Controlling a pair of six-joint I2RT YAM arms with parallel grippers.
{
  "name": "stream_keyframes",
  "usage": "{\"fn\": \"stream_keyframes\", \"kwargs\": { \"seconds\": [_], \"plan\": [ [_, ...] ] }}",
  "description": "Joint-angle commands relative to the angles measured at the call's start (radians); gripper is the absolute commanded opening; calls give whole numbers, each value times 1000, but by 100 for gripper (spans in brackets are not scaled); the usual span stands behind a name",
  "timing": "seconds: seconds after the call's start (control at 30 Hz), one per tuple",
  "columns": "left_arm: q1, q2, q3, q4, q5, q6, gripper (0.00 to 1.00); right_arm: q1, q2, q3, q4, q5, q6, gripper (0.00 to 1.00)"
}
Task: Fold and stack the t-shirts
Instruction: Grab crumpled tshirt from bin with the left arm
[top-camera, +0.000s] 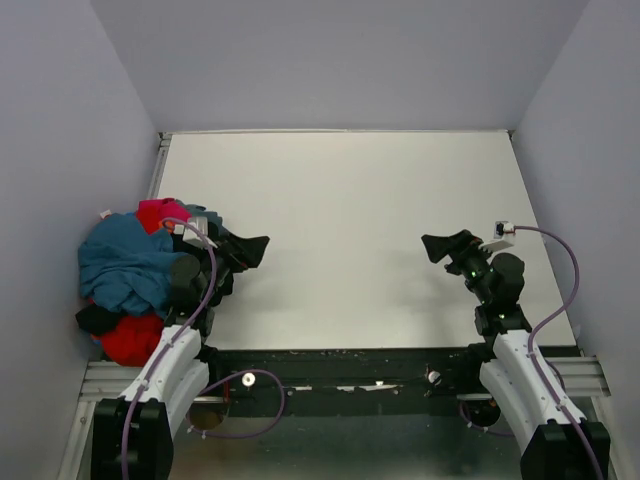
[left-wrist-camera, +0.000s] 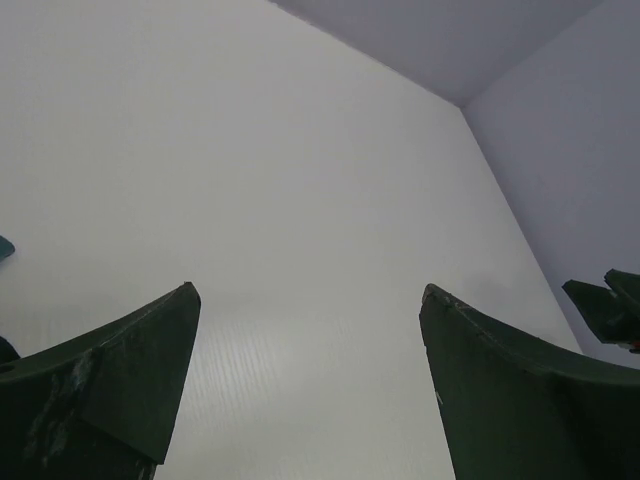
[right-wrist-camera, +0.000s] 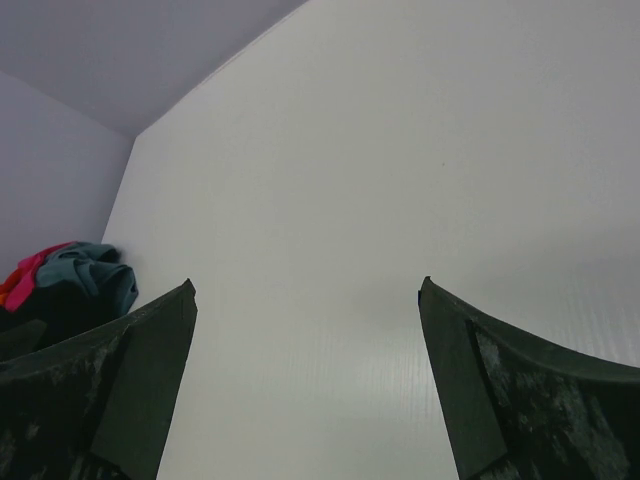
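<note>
Looking down from above, we see both arms reaching over the white counter (top-camera: 350, 190), and neither has anything in its grasp. Our left gripper (top-camera: 252, 248) stands with its jaws spread wide. In the left wrist view its two dark fingers (left-wrist-camera: 120, 370) frame only bare counter and touch no cloth. Our right gripper (top-camera: 446, 246) is spread just as wide, with nothing between its jaws but the white surface. The two grippers point inward across the counter, well apart from each other.

The t-shirts (top-camera: 130, 275) lie in a crumpled, unfolded heap at the left edge of the counter, against the left wall and just beside the left arm. The teal-blue shirt (top-camera: 120, 262) sits on top and covers most of the heap. The red shirt (top-camera: 132, 340) bulges out at the near end, a magenta one (top-camera: 158, 212) shows at the far end, and a bit of black cloth (top-camera: 95, 318) peeks out at the near left. In the right wrist view we catch the heap far off by the wall, teal with a streak of magenta and orange. We cannot tell whether the left arm touches the heap.
</note>
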Motion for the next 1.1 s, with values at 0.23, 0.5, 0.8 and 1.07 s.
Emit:
{"fn": "stream_keyframes", "kwargs": {
  "seconds": [0.23, 0.5, 0.8, 1.07],
  "plan": [
    [-168, 90, 91, 113, 51, -94, 96, -4, -12, 7, 3, 23, 20, 100],
    [-223, -137, 458, -836, -571, -114, 94, -3, -16, 2, -1, 33, 28, 100],
    [-214, -18, 816, -1489, -1103, -208, 99, -3, 1, 2, 12, 13, 40, 100],
    [-153, 40, 843, -1596, -1222, -235, 94, -3, 11, 4, 12, 8, 40, 100]
  ]
}}
